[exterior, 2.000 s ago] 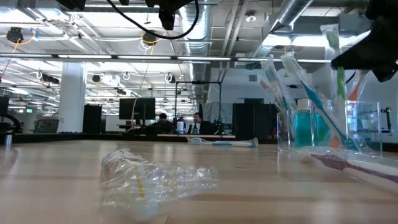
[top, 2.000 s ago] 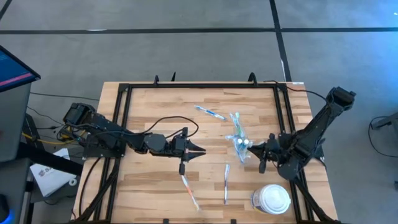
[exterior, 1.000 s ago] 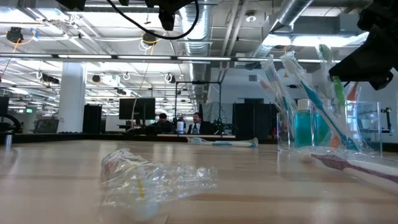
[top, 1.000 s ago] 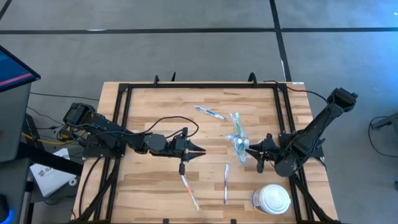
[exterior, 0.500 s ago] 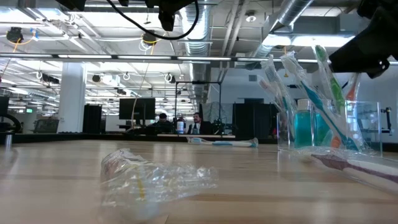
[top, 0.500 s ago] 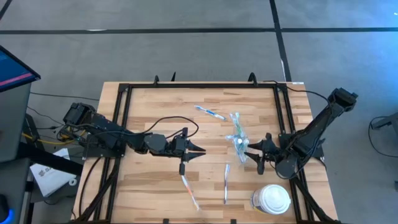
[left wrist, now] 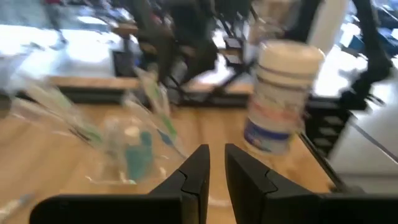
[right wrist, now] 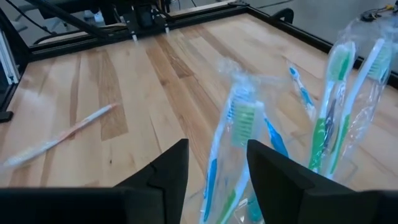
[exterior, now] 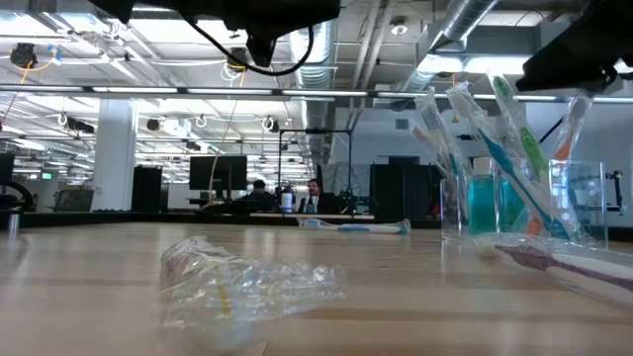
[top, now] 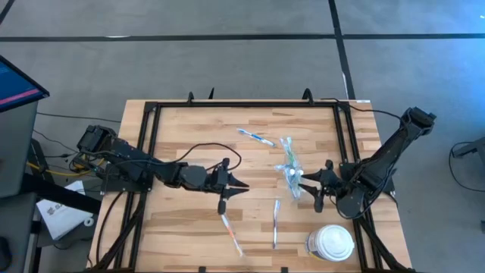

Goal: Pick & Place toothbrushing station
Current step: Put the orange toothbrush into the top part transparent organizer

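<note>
A wooden table (top: 189, 136) fills the middle of the overhead view, framed by dark rails. The left arm reaches in from the left edge; its gripper (top: 241, 185) sits near the table's centre, fingers drawn narrow with only a slim gap and nothing between them. The right arm comes in from the right edge; its gripper (top: 305, 183) stands open, fingers apart and empty, just beside the clear cup (top: 294, 177).

A large white lidded container (top: 331, 243) stands at the lower right of the table. The clear cup, right of centre, holds wrapped toothbrushes (exterior: 524, 129) standing upright and fanning outward, heads up, with a teal tube (exterior: 482, 203) inside. In the overhead view the bundle's long axis runs toward the top of the frame.

Three loose toothbrushes lie flat: one (top: 255, 137) above the cup, angled upper left to lower right; one (top: 276, 222) below the cup, nearly vertical; one (top: 231, 235) lower centre, slanting down and right. A crumpled clear wrapper (exterior: 247, 282) lies in the low view's lower left.
</note>
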